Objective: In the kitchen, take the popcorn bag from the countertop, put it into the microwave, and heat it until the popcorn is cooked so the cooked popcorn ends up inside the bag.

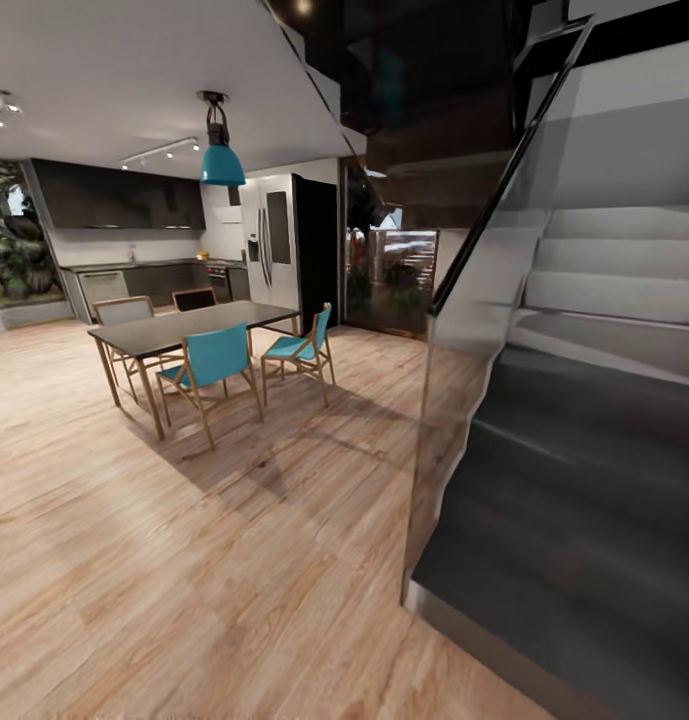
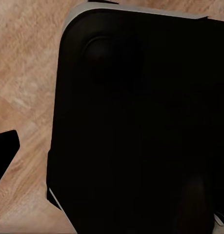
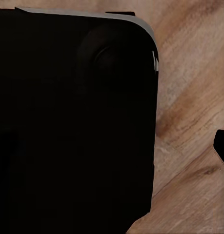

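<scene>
Tool state cannot be told on either arm: the left wrist view gives a black rounded body (image 2: 141, 122), apparently the robot's own base, over wooden floor (image 2: 24, 63), with a dark sliver at 9 o'clock that may be a fingertip; the right wrist view gives the same kind of dark body (image 3: 72, 122) and floor (image 3: 194, 97). Arm pose, by judgement: both hang low beside the base, wrist cameras looking down, as for travel. Outward, the head view shows a dining table (image 1: 189, 328) with teal chairs (image 1: 212, 362) at 10 o'clock, a teal pendant lamp (image 1: 222, 160) above it, a refrigerator (image 1: 274, 245) near 11 o'clock, and a dark staircase (image 1: 584, 450) with a glass balustrade (image 1: 464, 400) at 3 o'clock. The counter (image 1: 134, 265) lies far off at 10 o'clock under dark cabinets; the popcorn bag and microwave are too small to make out there. Risks, by judgement: clipping the balustrade or a chair leg on the way across, caused by tight steering between them.
</scene>
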Robot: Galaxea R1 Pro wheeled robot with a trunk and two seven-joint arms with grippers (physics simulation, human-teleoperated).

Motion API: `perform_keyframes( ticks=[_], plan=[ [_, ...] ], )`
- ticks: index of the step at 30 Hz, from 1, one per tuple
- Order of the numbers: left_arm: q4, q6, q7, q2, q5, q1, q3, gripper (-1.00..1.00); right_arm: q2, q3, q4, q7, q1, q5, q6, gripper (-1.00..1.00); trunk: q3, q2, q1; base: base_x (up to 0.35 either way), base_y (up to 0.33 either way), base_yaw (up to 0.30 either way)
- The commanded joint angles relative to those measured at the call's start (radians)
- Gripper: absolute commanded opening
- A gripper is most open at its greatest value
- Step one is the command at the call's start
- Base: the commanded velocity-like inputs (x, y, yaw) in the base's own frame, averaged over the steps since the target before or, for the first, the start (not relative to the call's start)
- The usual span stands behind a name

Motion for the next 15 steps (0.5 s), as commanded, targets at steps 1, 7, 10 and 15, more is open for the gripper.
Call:
perform_keyframes(
  ticks=[1, 7, 10, 15],
  plan=[
    [-0.001, -0.001, 0.000, 0.000, 0.008, 0.001, 0.000, 1.00, 0.001, 0.001, 0.000, -0.003, 0.000, 0.001, -0.003, 1.00, -0.001, 0.000, 0.000, 0.000, 0.000, 0.277],
    [-0.001, -0.001, 0.000, -0.004, 0.013, 0.001, 0.001, 1.00, 0.001, 0.008, 0.001, -0.002, 0.000, 0.004, 0.003, 1.00, -0.001, 0.000, 0.000, 0.000, 0.000, 0.277],
    [-0.001, -0.001, 0.000, -0.020, 0.014, 0.000, 0.003, 1.00, 0.001, 0.008, 0.001, -0.002, 0.000, 0.004, 0.003, 1.00, -0.001, 0.000, 0.000, 0.000, 0.000, 0.277],
    [-0.001, -0.001, -0.001, -0.024, 0.016, 0.000, 0.007, 1.00, 0.001, 0.006, 0.001, -0.003, 0.000, 0.003, -0.002, 1.00, -0.001, 0.000, 0.000, 0.000, 0.000, 0.277]
  ],
)
